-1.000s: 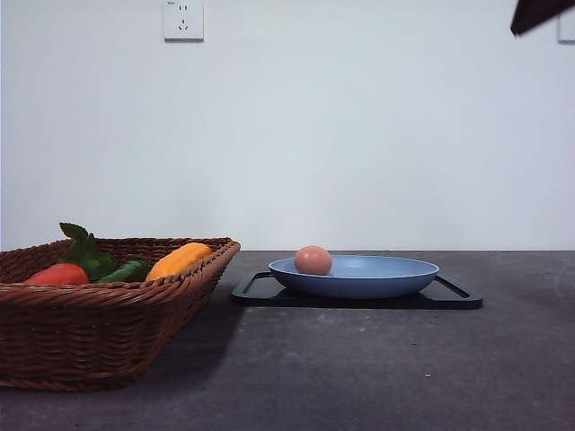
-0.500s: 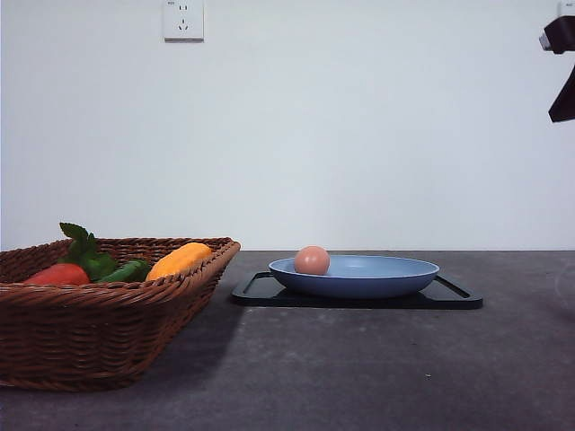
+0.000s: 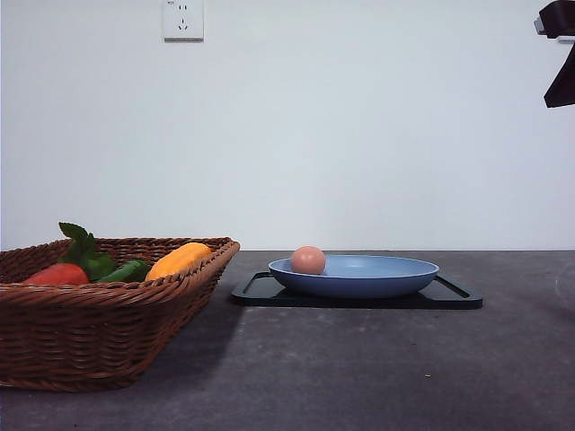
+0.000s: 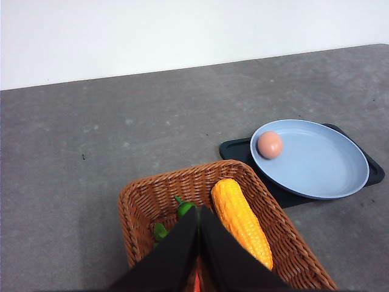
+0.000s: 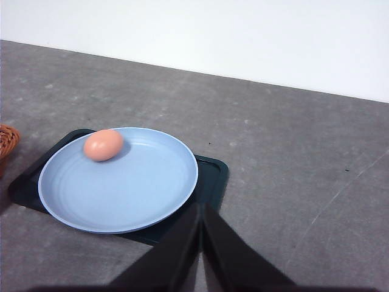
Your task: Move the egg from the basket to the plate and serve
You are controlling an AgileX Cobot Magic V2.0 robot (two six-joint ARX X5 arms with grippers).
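Nearest to me is the basket (image 3: 99,310), brown wicker with flared sides, sitting on the grey table (image 3: 359,368) off to my left. It's got a yellow corn cob (image 4: 240,222) lying along one side, something green and leafy (image 3: 85,251) and a red tomato (image 3: 56,275) tucked in beside it. My left gripper (image 4: 198,243) is held up just short of that basket, on my side of it – fingers pressed together, nothing between them as far as I can see.

A bit further back and to the right sits the black tray (image 3: 454,296), flat on the table, just beside the basket's corner but not touching it. On the tray is the blue plate (image 3: 377,274), and the egg (image 3: 308,260) is in the plate, resting near the rim on the side closest to the basket. Rest of the plate is bare blue.

My right gripper (image 5: 200,243) is up above the table near the tray's edge – fingers closed tight too, holding nothing.

Behind all that it's just white wall with a power socket (image 3: 183,20) high up
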